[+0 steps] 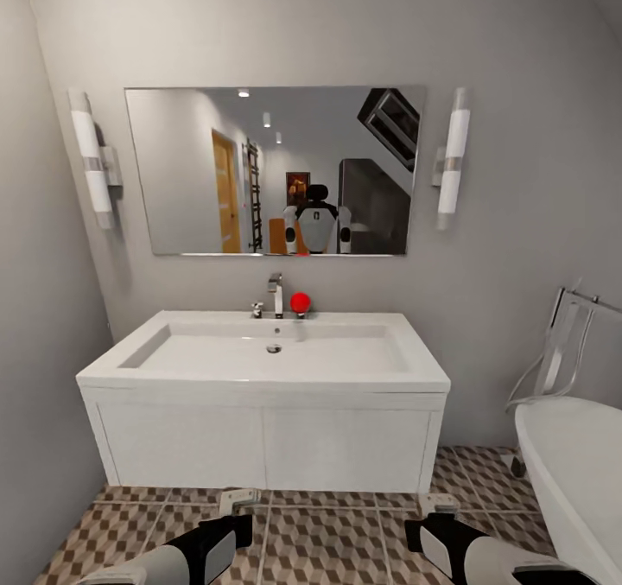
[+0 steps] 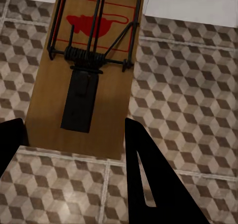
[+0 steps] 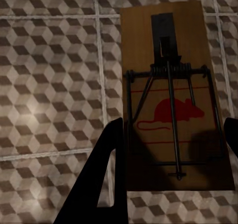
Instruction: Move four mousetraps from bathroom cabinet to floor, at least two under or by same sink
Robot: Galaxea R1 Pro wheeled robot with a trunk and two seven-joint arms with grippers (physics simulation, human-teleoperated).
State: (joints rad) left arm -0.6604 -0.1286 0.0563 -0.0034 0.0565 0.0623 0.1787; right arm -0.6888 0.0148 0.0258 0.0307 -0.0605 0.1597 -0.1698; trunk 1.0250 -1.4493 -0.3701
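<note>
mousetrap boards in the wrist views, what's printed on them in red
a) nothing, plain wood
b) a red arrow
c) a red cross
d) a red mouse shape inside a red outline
d: each wooden mousetrap carries a red mouse silhouette inside a red rectangle, under the black wire spring bar.

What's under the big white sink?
Under the sink lies patterned bathroom floor. Each gripper holds a mousetrap near its front. Farther beneath, its cabinet front hides the floor.
</note>
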